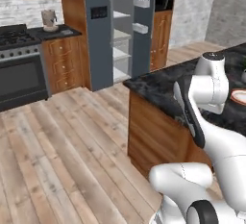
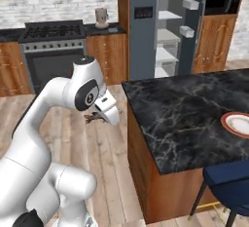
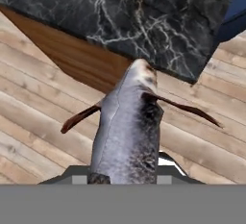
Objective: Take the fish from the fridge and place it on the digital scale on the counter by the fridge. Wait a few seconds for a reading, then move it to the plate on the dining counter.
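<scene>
My gripper (image 2: 100,115) is shut on the fish (image 3: 127,131), a slim dark grey fish with brown fins. It hangs over the wooden floor, just left of the dining counter (image 2: 185,109). In the hand view the fish points at the counter's marble corner (image 3: 120,11). The plate (image 2: 238,123) with its red-orange rim lies on the counter, at the right edge of the right base view, and also at the right edge of the left base view (image 1: 239,95). Behind, the fridge (image 2: 165,26) stands open with white shelves. The digital scale (image 1: 66,32) is a small grey slab on the narrow counter (image 1: 57,34) left of the fridge.
A tan coffee machine (image 2: 101,18) stands on the narrow counter beside a black stove (image 2: 51,50). A blue chair (image 2: 228,177) sits at the island's near right side. Open wooden floor (image 1: 62,146) stretches between the island and the stove.
</scene>
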Controlling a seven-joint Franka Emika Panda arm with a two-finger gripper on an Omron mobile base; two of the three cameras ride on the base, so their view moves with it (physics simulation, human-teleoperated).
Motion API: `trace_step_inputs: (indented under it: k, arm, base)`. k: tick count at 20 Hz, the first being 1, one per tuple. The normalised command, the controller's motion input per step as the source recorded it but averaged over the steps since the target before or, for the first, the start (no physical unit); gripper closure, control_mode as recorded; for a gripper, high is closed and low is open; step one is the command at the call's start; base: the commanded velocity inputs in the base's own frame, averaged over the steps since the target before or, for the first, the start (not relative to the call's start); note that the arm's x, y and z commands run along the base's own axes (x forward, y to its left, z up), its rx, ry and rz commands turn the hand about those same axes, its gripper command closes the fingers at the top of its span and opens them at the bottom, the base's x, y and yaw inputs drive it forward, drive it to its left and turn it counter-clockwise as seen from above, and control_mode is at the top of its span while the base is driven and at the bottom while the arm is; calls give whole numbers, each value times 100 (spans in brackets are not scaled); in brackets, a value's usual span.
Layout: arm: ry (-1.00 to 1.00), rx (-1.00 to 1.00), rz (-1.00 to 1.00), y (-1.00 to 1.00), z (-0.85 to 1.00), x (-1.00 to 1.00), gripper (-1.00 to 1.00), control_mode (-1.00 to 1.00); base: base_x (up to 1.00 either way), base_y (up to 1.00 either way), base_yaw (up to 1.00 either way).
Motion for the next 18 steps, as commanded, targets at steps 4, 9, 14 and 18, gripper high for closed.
trace_step_inputs:
  k: [4, 9, 14, 18]
  arm:
    - [0, 0, 0, 0, 0, 0, 100, 100]
    - [0, 0, 0, 0, 0, 0, 100, 100]
    - [0, 0, 0, 0, 0, 0, 100, 100]
    - [0, 0, 0, 0, 0, 0, 100, 100]
  base:
    - [-56, -100, 51]
    - [-33, -100, 50]
    - [-30, -100, 49]
    - [-44, -100, 48]
